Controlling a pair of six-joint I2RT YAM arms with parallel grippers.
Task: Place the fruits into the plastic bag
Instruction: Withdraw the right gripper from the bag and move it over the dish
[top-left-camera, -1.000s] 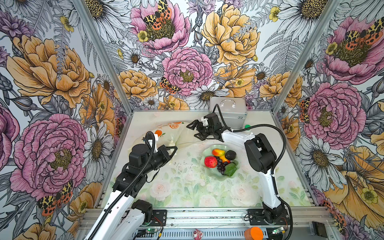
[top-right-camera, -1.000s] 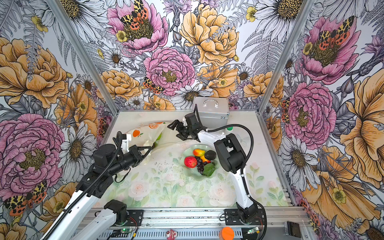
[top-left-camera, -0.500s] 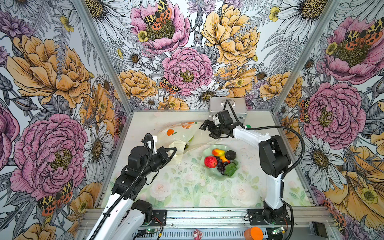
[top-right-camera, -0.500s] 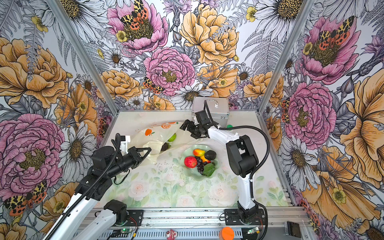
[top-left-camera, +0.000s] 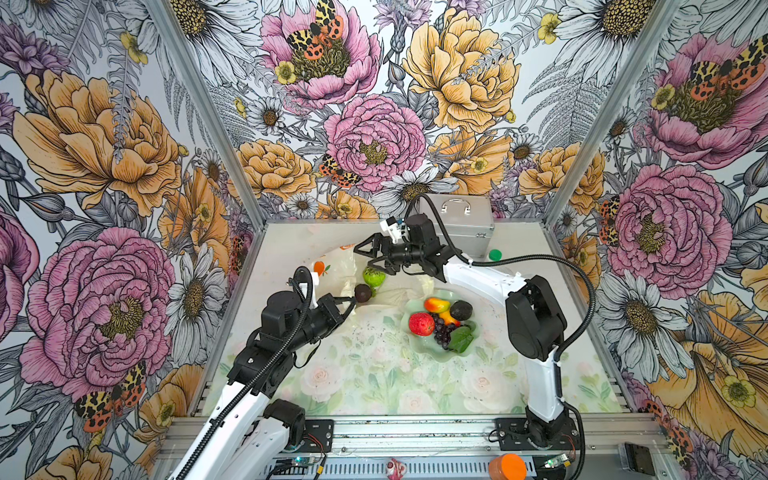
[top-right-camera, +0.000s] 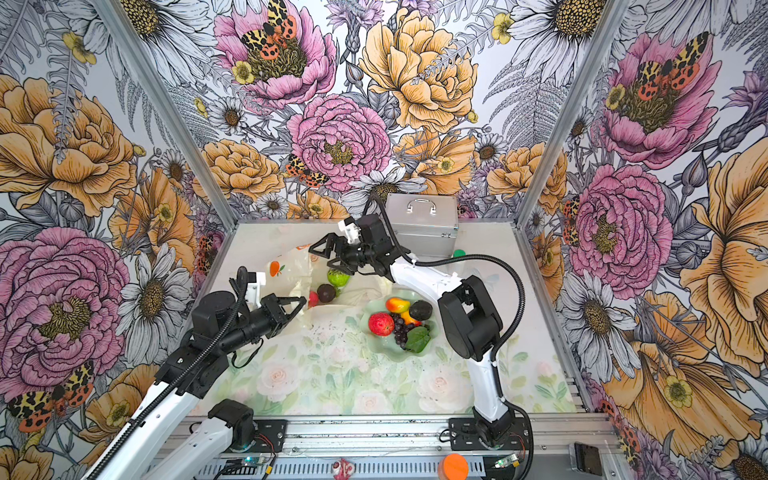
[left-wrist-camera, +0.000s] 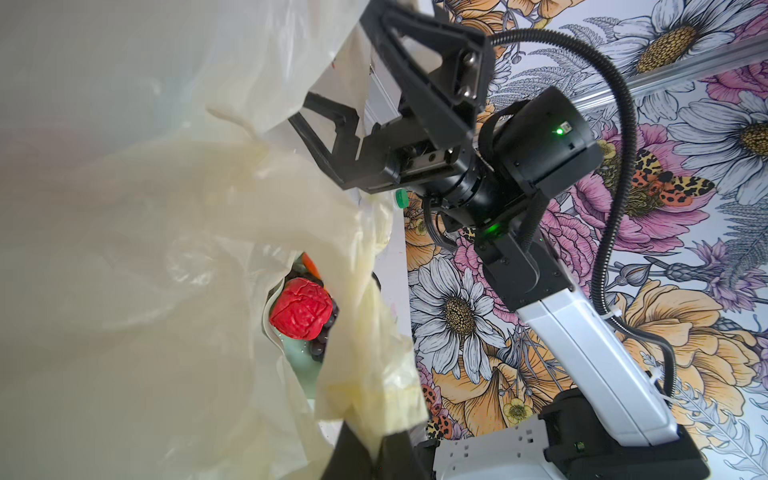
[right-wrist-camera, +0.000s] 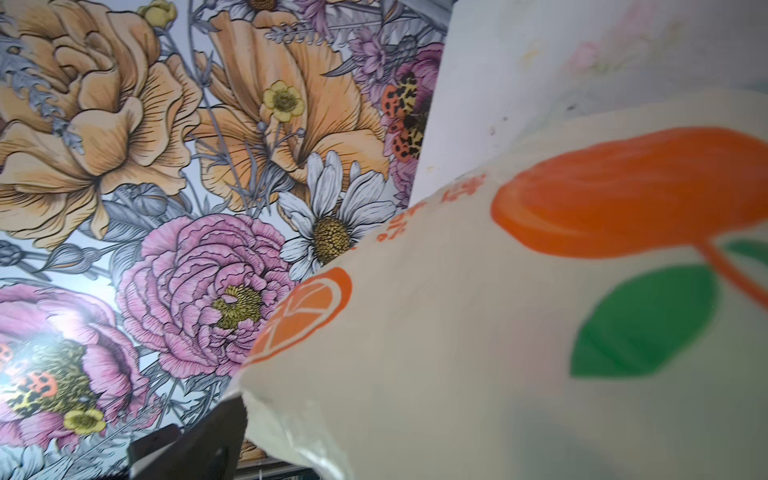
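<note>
The plastic bag (top-left-camera: 332, 266) (top-right-camera: 286, 270) lies at the back left, cream with orange prints. My left gripper (top-left-camera: 349, 301) is shut on its near edge, and the film (left-wrist-camera: 166, 249) shows pinched between the fingers. In the bag's mouth lie a green kiwi half (top-left-camera: 373, 276), a dark brown round fruit (top-left-camera: 363, 293) and a pink-red apple (top-right-camera: 312, 298). My right gripper (top-left-camera: 365, 258) hangs open just above them, empty. A strawberry (top-left-camera: 420, 324), mango (top-left-camera: 436, 304), avocado (top-left-camera: 461, 309), grapes (top-left-camera: 442, 332) and a leaf (top-left-camera: 461, 338) sit in the dish. The printed bag (right-wrist-camera: 498, 332) fills about half of the right wrist view.
The pale green scalloped dish (top-left-camera: 415, 345) stands right of the bag, under my right forearm. A silver metal case (top-left-camera: 461, 224) is against the back wall with a small green cap (top-left-camera: 494, 254) beside it. Floral walls close in three sides.
My right gripper swung right toward the case, then back left over the bag's mouth. The kiwi half and dark fruit now show inside. My left gripper has barely moved.
</note>
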